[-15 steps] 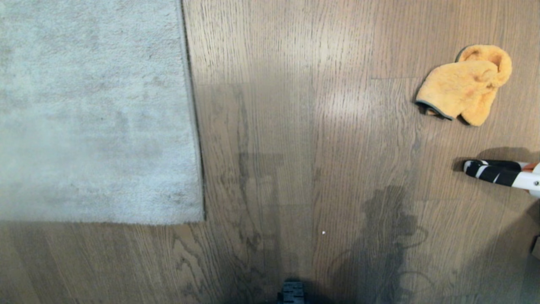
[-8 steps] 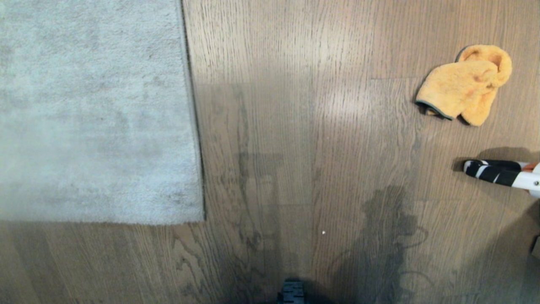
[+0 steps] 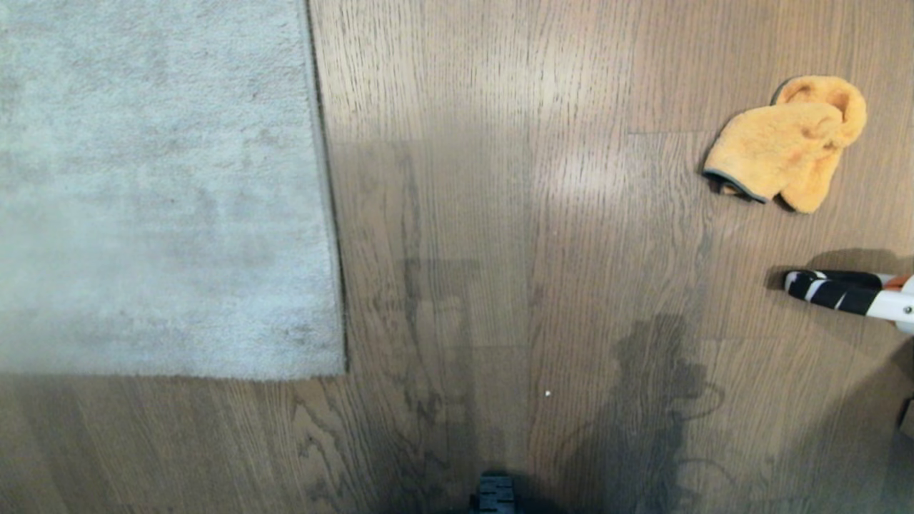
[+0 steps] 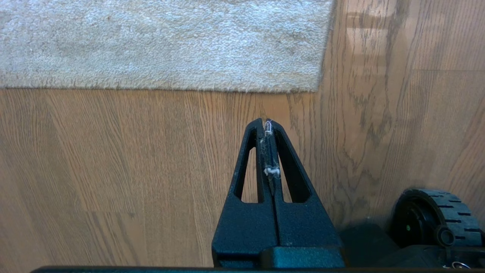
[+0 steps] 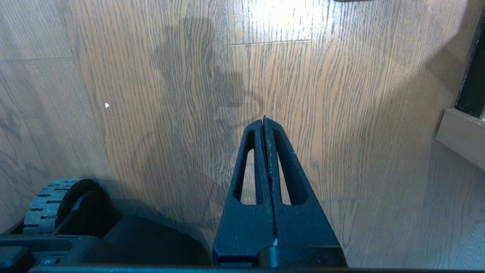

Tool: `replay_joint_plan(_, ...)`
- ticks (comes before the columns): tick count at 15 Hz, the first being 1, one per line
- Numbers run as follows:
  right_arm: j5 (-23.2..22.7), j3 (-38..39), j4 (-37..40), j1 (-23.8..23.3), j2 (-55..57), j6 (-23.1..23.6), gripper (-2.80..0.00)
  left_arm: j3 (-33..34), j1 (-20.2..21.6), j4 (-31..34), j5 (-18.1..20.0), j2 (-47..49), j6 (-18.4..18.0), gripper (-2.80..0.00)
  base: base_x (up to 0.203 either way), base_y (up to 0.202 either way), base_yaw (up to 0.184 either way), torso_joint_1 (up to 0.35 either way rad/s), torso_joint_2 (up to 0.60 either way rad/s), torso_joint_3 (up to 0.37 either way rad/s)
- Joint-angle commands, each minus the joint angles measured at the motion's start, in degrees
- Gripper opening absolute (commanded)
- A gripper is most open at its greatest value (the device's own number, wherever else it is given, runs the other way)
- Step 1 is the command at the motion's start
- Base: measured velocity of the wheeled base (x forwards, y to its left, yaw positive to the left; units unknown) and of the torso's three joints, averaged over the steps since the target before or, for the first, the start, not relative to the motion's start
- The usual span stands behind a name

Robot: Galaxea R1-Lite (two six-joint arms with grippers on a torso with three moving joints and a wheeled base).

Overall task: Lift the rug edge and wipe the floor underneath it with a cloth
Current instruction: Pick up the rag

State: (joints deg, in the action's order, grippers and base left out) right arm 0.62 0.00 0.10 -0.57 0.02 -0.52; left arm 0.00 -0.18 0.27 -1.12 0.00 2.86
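From the head view nothing differs from the earlier frames: one grey-beige rug lies flat at the left, its rug edge running down to a square corner, and one orange-yellow cloth sits crumpled on the floor far to the right, well apart from the rug. One black-and-white striped object pokes in from the right just below the cloth; neither hand shows here. In the left wrist view the left hand hangs over bare planks with its fingers pressed together, holding nothing but wisps of lint; the rug's near border lies ahead of the tips, near but not touching, and one wheel of the base sits beside it. In the right wrist view the right hand is likewise closed and empty above bare floor, with another wheel nearby; the cloth is not in this view.
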Motion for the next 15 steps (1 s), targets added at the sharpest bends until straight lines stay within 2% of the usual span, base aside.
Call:
replay_joint_plan(1, 0.0, 0.0, 0.0, 0.0, 0.0, 0.0, -2.8, 0.0, 0.0, 0.0, 0.0, 0.0, 0.0, -2.8, 0.0, 0.0, 0.0, 0.0, 0.0, 0.0)
replay_joint_plan(10, 0.1, 0.0, 0.0, 0.0, 0.0, 1.2, -2.8, 0.0, 0.0, 0.0, 0.0, 0.0, 0.0, -2.8, 0.0, 0.0, 0.0, 0.0, 0.0, 0.0)
replay_joint_plan(15, -1.3, -0.6, 0.4, 0.1, 0.0, 5.1, -2.8, 0.0, 0.0, 0.0, 0.0, 0.0, 0.0, -2.8, 0.0, 0.0, 0.0, 0.0, 0.0, 0.0)
